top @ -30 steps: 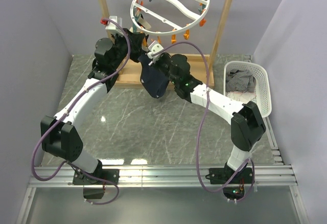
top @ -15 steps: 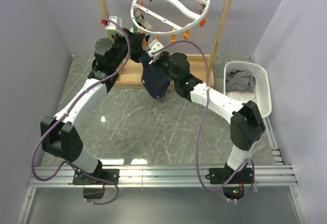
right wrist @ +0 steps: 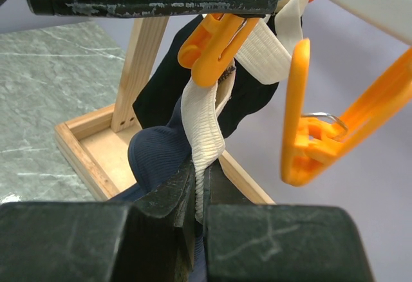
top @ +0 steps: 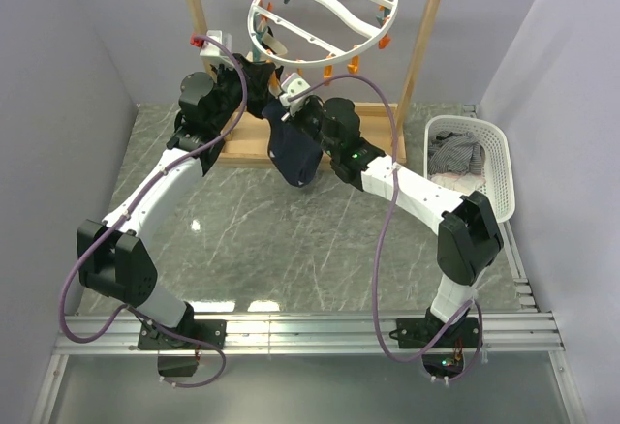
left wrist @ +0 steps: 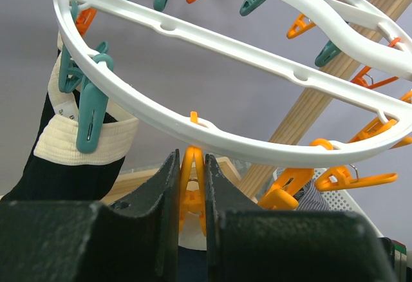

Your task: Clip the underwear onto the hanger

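Cream waistband [right wrist: 207, 124] of navy underwear [right wrist: 154, 152], nipped in closed right gripper [right wrist: 201, 180], held at orange clip [left wrist: 192, 195] squeezed by left gripper [left wrist: 192, 178] beneath white hanger [left wrist: 257, 51]; worth seating deep in clip mouth before easing off.

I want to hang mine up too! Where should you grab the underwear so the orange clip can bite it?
Grab the underwear by its cream waistband, coming from below, as the right end effector does. That band is a flat upright strip, firmer-looking than the navy fabric, and a low hold leaves the part above free for the orange clip.
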Controlling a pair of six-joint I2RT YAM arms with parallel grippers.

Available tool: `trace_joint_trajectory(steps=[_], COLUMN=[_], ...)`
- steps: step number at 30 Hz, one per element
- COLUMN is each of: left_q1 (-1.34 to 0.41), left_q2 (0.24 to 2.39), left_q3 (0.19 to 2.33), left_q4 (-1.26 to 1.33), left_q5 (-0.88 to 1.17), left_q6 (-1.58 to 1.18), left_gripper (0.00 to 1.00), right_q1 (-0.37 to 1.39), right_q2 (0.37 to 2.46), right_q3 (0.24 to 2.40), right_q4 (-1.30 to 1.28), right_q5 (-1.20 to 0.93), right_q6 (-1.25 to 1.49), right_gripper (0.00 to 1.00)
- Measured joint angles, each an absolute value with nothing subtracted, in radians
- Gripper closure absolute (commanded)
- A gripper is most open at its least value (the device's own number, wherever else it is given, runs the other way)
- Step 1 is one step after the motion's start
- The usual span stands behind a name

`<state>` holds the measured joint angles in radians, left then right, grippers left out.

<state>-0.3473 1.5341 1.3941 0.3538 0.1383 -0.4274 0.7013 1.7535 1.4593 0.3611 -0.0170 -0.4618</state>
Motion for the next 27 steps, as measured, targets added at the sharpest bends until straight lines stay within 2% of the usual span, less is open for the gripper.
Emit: trace_joint_trajectory(steps=[27], left_q1=[-0.347], left_q2=[1.536], left_q3=[1.395], left_q4=[0.353], left_q5=[0.138], left_q6=[-0.421], left_gripper=[1.00], right_q1=[0.701], right_q2=[1.740], right_q3=[1.441], right_q4=[0.355], right_q5=[-0.030], right_q6=[-0.470], right_gripper=[1.00])
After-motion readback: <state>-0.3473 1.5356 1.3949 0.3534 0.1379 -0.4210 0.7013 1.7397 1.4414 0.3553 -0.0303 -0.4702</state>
